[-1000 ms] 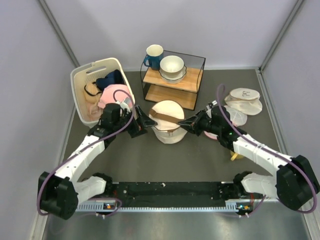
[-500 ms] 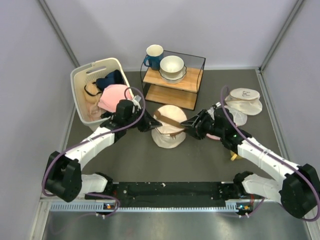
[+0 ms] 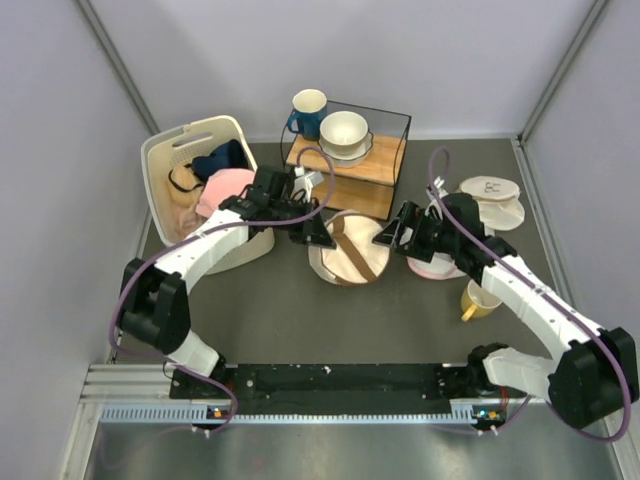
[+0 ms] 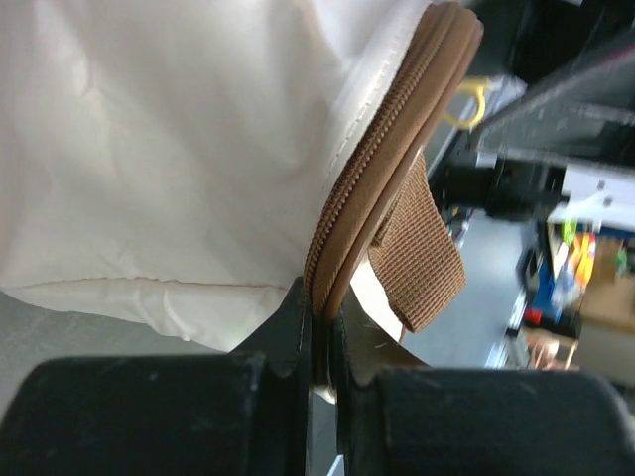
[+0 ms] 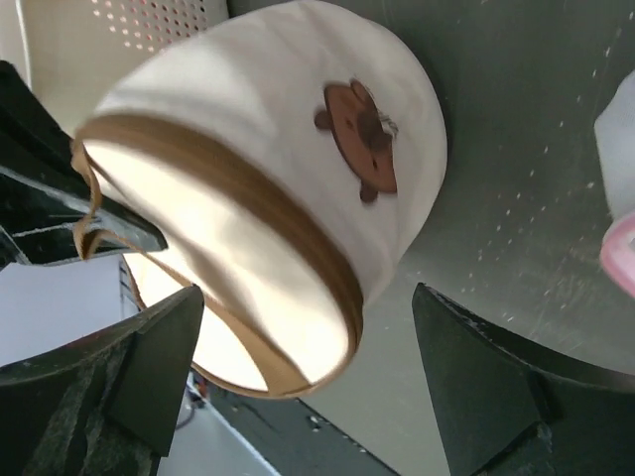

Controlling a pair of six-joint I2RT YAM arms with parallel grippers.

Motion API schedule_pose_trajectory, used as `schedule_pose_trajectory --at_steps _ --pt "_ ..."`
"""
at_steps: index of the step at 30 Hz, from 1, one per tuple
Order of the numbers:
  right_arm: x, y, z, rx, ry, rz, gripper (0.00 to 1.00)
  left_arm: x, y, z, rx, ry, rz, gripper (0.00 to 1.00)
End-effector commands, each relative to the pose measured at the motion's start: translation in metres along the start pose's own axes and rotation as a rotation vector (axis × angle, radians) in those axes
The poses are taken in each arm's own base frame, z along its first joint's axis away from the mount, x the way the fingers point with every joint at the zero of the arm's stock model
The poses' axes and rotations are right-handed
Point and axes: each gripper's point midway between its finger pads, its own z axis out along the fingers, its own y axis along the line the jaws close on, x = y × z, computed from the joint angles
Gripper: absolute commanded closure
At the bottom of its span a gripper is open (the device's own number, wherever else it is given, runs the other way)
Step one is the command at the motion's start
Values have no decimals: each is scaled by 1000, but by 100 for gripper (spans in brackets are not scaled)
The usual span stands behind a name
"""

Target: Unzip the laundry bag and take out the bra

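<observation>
The cream laundry bag lies in the middle of the table, its round brown-strapped face turned up. My left gripper is shut on the bag's brown zipper rim at its left edge, and a loose brown strap hangs beside the jaws. My right gripper stands open at the bag's right side, holding nothing. In the right wrist view the laundry bag shows its brown animal mark, with the right gripper spread wide around its near end without touching. The bra is hidden.
A cream plastic basket with pink and dark clothes stands at the left. A wire shelf at the back carries a bowl and a blue mug. At the right lie a pink-rimmed mesh pouch, another cream pouch and a yellow mug.
My left gripper closed on the bag's zipper rim and swung toward the back. My right gripper let go of the bag and opened. The bag turned and tipped.
</observation>
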Motion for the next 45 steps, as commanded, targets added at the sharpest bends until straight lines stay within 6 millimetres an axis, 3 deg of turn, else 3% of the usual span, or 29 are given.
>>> schedule_pose_trajectory --at_steps 1,4,7,8,10,11,12,13,14,15,16,19,20,21,22,23,28,39,41,43,44,45 --pt "-18 6 -2 -59 44 -215 12 19 -16 -6 155 131 184 100" --pt "-6 7 3 -106 147 -235 15 25 -21 -8 184 153 249 100" --pt "1 14 5 -162 170 -218 38 17 -20 -9 148 135 260 100" --pt "0 16 5 -171 163 -204 52 10 -21 -9 139 124 263 100" --pt "-4 18 6 -177 139 -197 74 2 -15 -6 93 114 231 78" --pt "-8 18 7 -160 119 -178 93 -4 -18 -6 88 101 230 66" --pt "-11 17 8 -148 107 -167 100 -8 -14 -4 57 94 214 45" --pt "-13 16 8 -136 95 -161 100 -12 -14 -5 44 84 206 23" --pt "-17 13 8 -110 69 -143 100 -17 -15 -6 20 68 180 8" --pt "-19 10 8 -94 57 -133 100 -21 -16 -11 -5 48 171 1" --pt "-22 8 8 -78 41 -124 100 -26 -12 -14 -67 20 136 1" --pt "-25 5 8 -54 15 -96 100 -36 -15 -34 -180 -92 49 1" --pt "-26 4 9 -51 9 -94 100 -28 -8 -35 -207 -106 0 1" --pt "-25 2 10 -49 9 -94 100 -36 -21 -45 -180 -188 13 3" --pt "-25 1 12 -48 8 -94 100 -20 -13 -40 -177 -184 -74 6" --pt "-24 -1 13 -46 14 -91 100 -20 -24 -47 -140 -225 -63 7" --pt "-20 -2 21 -63 49 -85 100 2 4 -43 -217 -227 -145 5" --pt "-16 9 22 -142 105 -204 100 2 -5 -14 -43 -171 -180 18" --pt "-14 7 24 -138 127 -199 100 6 -8 -11 -10 -150 -186 25" --pt "-16 1 32 -124 147 -176 100 6 -13 -10 17 -142 -183 39" --pt "-19 2 34 -122 143 -172 100 6 -14 -11 22 -136 -182 70" --pt "-24 -2 36 -107 138 -158 100 7 -15 -11 25 -132 -185 91"
